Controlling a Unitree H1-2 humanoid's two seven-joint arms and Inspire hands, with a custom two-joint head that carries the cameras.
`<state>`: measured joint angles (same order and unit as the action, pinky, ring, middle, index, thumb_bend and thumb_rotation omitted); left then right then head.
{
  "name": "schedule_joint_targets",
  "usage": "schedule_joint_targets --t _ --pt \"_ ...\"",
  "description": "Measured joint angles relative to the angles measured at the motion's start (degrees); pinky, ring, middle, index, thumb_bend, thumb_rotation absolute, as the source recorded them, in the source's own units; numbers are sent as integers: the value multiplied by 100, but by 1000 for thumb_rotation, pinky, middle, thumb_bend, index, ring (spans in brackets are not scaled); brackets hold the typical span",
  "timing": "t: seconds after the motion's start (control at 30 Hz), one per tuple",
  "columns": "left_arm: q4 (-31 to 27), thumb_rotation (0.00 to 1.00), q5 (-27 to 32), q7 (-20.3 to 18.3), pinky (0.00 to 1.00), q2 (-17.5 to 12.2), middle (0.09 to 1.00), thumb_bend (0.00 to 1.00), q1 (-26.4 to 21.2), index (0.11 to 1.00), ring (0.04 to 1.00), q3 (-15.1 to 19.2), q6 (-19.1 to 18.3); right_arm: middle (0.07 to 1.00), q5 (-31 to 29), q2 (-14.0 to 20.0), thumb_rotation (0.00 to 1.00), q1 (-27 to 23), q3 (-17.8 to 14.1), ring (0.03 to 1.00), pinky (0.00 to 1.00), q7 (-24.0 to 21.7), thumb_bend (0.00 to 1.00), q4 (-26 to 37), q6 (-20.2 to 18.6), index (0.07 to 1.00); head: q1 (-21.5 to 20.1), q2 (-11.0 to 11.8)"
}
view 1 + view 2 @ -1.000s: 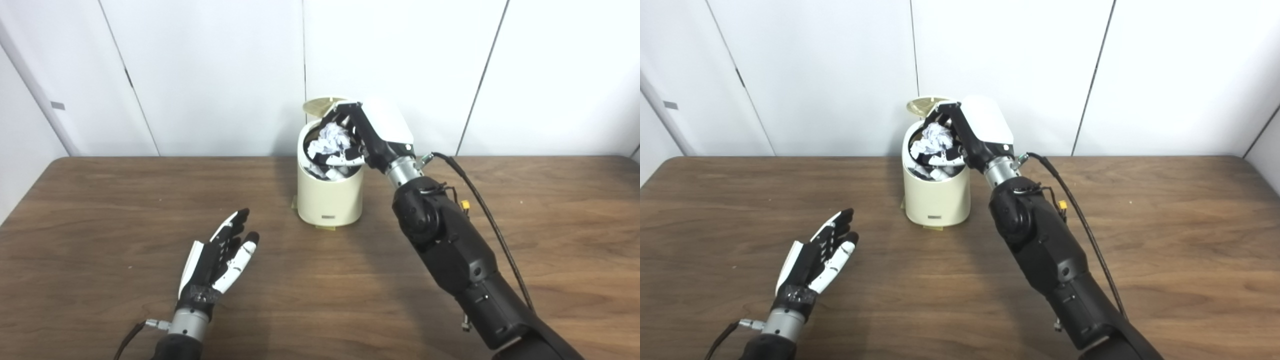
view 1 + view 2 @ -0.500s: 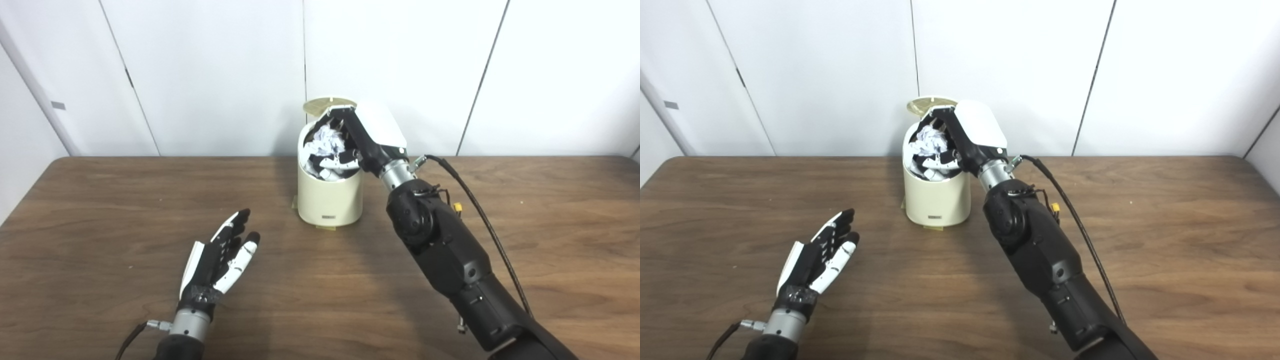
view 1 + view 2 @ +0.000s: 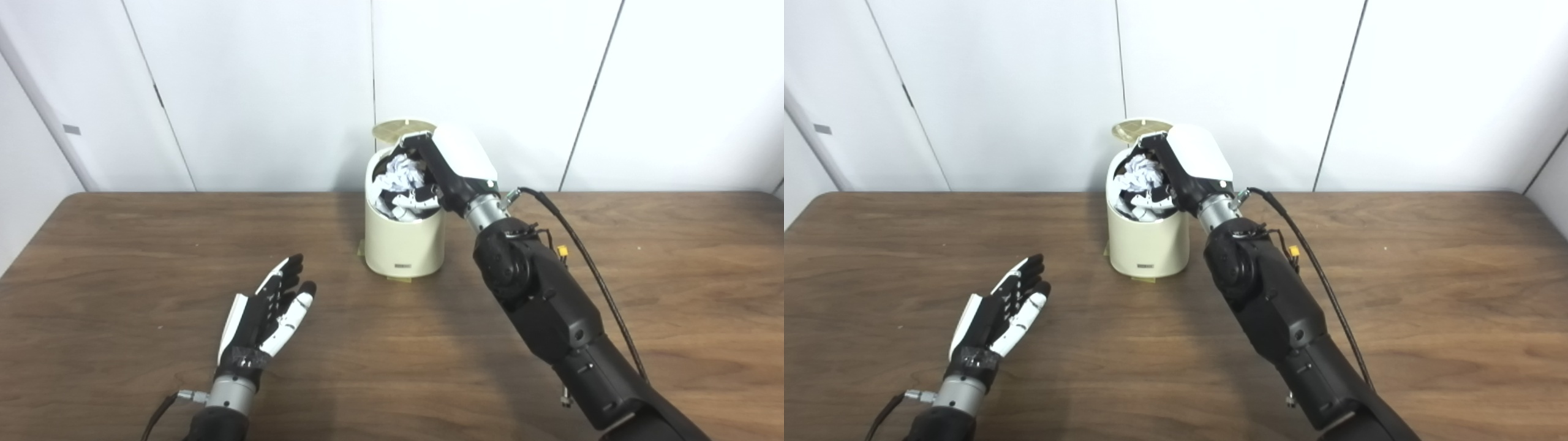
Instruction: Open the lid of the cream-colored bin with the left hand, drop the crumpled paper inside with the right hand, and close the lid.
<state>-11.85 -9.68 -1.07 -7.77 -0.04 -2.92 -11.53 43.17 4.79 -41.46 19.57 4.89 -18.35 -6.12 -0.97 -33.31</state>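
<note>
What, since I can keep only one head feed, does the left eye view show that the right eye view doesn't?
Only the left eye view: a longer run of the table's left edge. Only the right eye view: a longer run of the table's right edge, with more of the side wall beside it. Both: the cream bin with its lid up, the right hand at its mouth opening around the crumpled paper, and the left hand open, away from the bin.

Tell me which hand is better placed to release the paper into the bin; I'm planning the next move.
Right. The right hand is opening around the crumpled paper at the open mouth of the bin. The left hand lies open, well short of it.
</note>
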Motion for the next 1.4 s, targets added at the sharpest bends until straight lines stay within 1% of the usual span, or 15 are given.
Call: schedule_joint_targets --t 0.17,0.27,0.43,0.73,0.83,0.87,0.9,0.97,1.0,1.07,1.13,1.3,1.4 --pt "-2 657 -1 0 866 -4 917 501 3 949 913 -7 -6 598 0 4 9 0 0 514 417 -70 846 58 -42 610 9 -18" --pt "-12 652 -1 -1 874 -4 919 496 3 956 918 -7 -26 621 1 4 18 0 0 543 453 -78 845 67 -53 602 0 -18" --pt "-25 649 5 -3 875 -2 922 505 4 958 920 -7 -43 593 9 4 17 0 1 514 425 -82 848 72 -59 592 0 -18" --pt "-26 628 35 -10 874 0 918 496 7 956 916 -2 -33 629 16 5 20 3 5 558 472 -126 850 136 -141 592 -9 -35" --pt "-26 629 31 -10 875 -1 923 494 7 958 919 -2 -36 626 19 5 29 3 13 549 448 -125 855 143 -139 621 -9 -35" --pt "-26 629 32 -11 873 0 921 497 7 958 917 -2 -36 648 28 5 38 3 18 586 488 -119 864 142 -135 641 -9 -35" --pt "-26 628 32 -11 872 0 920 497 7 957 916 -2 -36 656 41 6 41 3 22 599 502 -114 867 142 -133 648 -9 -35" --pt "-26 619 30 -9 880 0 917 496 6 957 916 -2 -36 728 94 23 94 3 53 729 661 -116 874 143 -141 705 -9 -44" --pt "-27 616 29 -9 881 0 917 495 6 957 917 -3 -36 740 106 37 102 3 72 751 686 -118 875 144 -146 715 -17 -44" --pt "-26 609 28 -10 882 0 913 495 6 956 913 -8 -36 776 129 85 131 3 118 795 700 -142 892 156 -146 737 -18 -44" --pt "-26 606 26 -9 881 0 913 493 6 956 913 -11 -36 793 134 130 135 3 141 807 696 -175 896 165 -139 743 -18 -44" --pt "-25 583 25 -8 878 1 915 483 5 957 914 -10 -32 817 147 144 137 3 157 801 662 -217 909 192 -150 751 -18 -44" --pt "-25 588 25 -6 880 0 919 484 4 959 918 -10 -32 809 198 146 140 3 161 784 642 -235 913 206 -154 740 -18 -44"
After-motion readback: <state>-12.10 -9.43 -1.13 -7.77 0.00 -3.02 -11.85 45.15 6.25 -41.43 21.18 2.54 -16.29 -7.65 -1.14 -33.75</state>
